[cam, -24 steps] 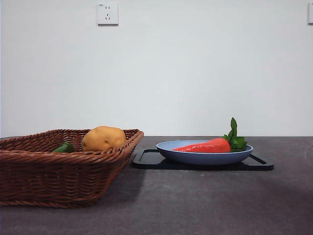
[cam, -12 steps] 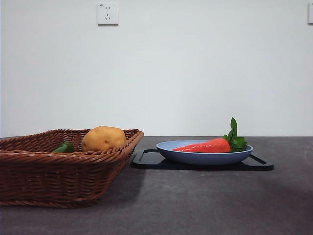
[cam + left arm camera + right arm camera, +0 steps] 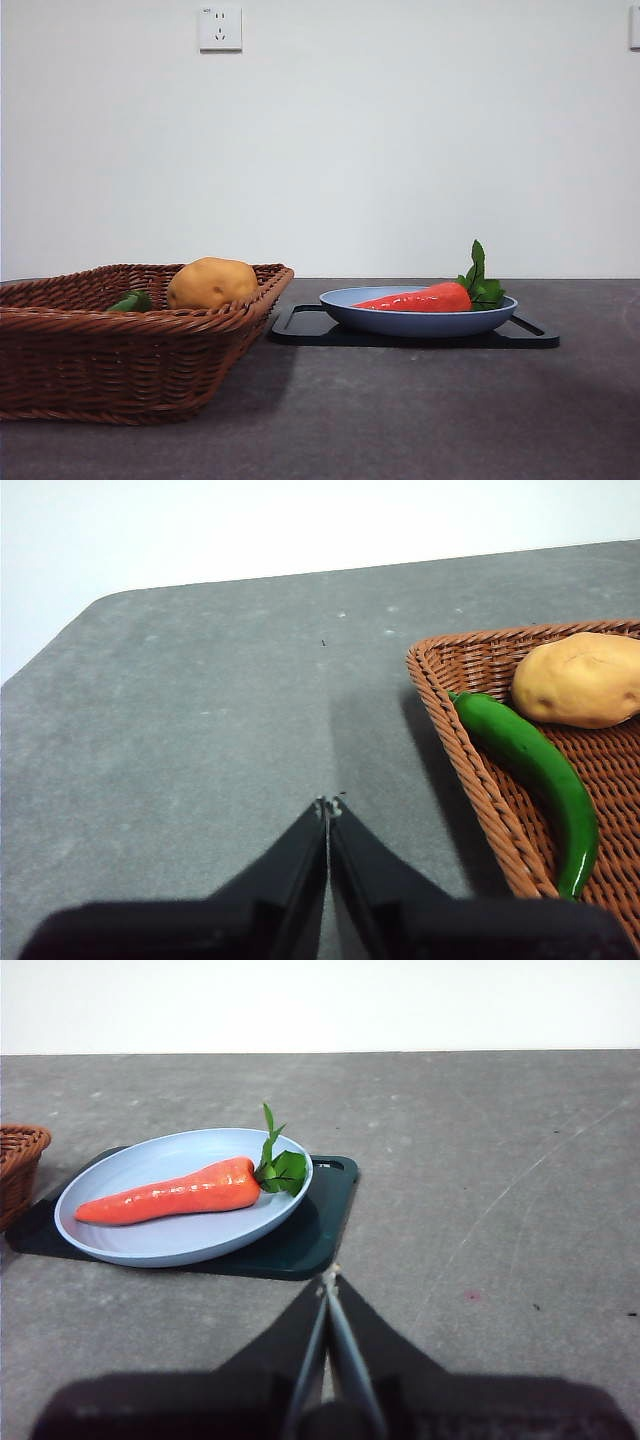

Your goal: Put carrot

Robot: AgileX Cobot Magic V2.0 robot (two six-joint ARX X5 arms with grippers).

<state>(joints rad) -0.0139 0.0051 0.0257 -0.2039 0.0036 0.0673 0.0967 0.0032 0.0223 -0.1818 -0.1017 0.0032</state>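
Note:
The carrot, glossy orange-red with green leaves, lies on its side in a light blue plate that rests on a black tray. It also shows in the right wrist view on the plate. My right gripper is shut and empty above the bare table, apart from the tray. My left gripper is shut and empty above the table beside the wicker basket. Neither gripper shows in the front view.
The brown wicker basket stands at the left and holds a yellowish-brown potato and a green pepper. The dark grey table stretches in front. A white wall with a socket is behind.

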